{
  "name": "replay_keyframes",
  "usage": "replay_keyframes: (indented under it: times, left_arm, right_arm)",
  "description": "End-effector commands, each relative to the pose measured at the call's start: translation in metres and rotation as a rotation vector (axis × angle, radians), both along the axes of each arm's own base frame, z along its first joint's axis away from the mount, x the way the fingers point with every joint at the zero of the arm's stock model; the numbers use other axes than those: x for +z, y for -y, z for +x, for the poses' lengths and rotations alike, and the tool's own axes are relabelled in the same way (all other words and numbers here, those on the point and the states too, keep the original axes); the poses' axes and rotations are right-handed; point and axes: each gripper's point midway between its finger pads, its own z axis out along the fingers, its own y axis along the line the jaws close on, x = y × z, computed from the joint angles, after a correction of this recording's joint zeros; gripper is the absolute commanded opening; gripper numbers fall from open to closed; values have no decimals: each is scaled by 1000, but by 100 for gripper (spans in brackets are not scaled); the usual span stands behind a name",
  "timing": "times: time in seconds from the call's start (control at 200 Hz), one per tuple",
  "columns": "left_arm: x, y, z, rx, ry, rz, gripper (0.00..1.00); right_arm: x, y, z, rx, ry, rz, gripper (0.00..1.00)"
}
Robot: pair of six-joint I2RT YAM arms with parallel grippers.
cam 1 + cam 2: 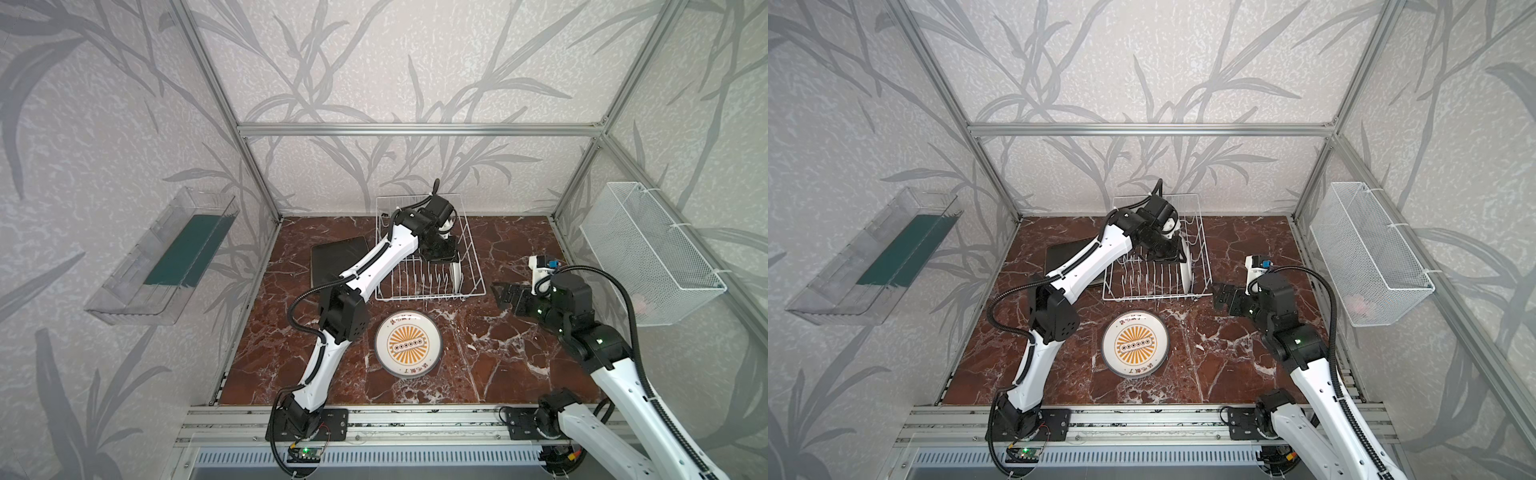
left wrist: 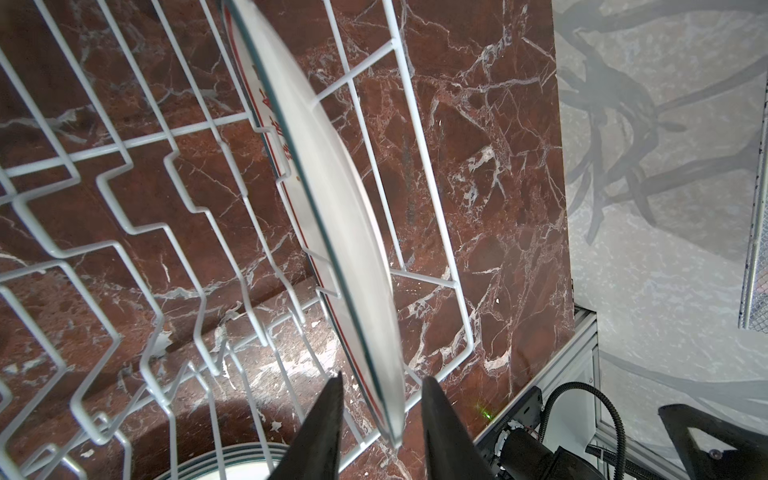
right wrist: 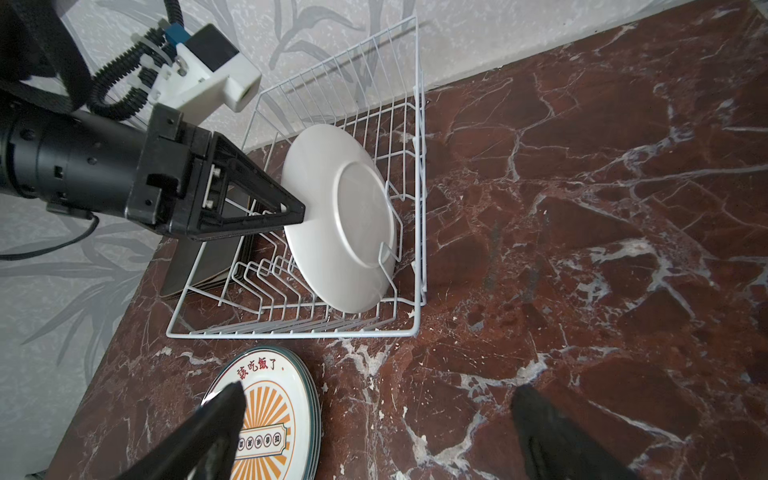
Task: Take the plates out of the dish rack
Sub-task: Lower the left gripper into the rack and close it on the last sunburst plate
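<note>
Marble table (image 1: 498,353), racked plate (image 3: 324,249) on edge, underside rightward

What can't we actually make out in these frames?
- Round plate stack: count; rims too fine in both top views, cut off in right wrist view.
- Black square plates: count; left arm covers part.
- Racked plate print: nearly edge-on in left wrist view.
- Mesh basket: pinkish content blurred.

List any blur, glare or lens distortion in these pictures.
Left wrist view: the round white plate smears soft near the lens. Right wrist view: the right gripper shows as blurred dark shapes, while the dish rack is sharp. Both top views: the frame posts splay outward, a wide-angle effect.
</note>
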Motion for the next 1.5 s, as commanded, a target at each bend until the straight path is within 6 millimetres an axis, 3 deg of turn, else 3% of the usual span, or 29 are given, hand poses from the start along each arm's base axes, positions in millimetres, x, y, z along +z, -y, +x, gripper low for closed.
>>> replay_keyframes:
  times: [0.0, 0.2, 0.45, 0.56, 0.74, 1.0, 1.294, 1.494]
  left_arm:
    - [-2, 7, -3, 5, -14, -7, 33]
    - [-2, 10, -2, 10, -8, -10, 20]
    - [10, 7, 0, 37, 11, -18, 13]
    - [13, 7, 1, 48, 16, -27, 12]
    - [2, 7, 0, 56, -15, -15, 12]
    - [-7, 9, 2, 63, -29, -8, 22]
    - [-9, 10, 4, 72, -34, -11, 10]
    - [5, 14, 4, 93, -33, -58, 1]
  right_arm:
    - [9, -4, 4, 8, 6, 40, 99]
    - [14, -6, 4, 11, 6, 59, 99]
    - [19, -6, 5, 18, 13, 59, 99]
    - [19, -7, 4, 19, 12, 65, 99]
    - [20, -5, 2, 20, 14, 58, 99]
    - [24, -7, 2, 34, 18, 68, 99]
    - [25, -6, 3, 30, 18, 63, 99]
    - [28, -5, 3, 24, 25, 63, 99]
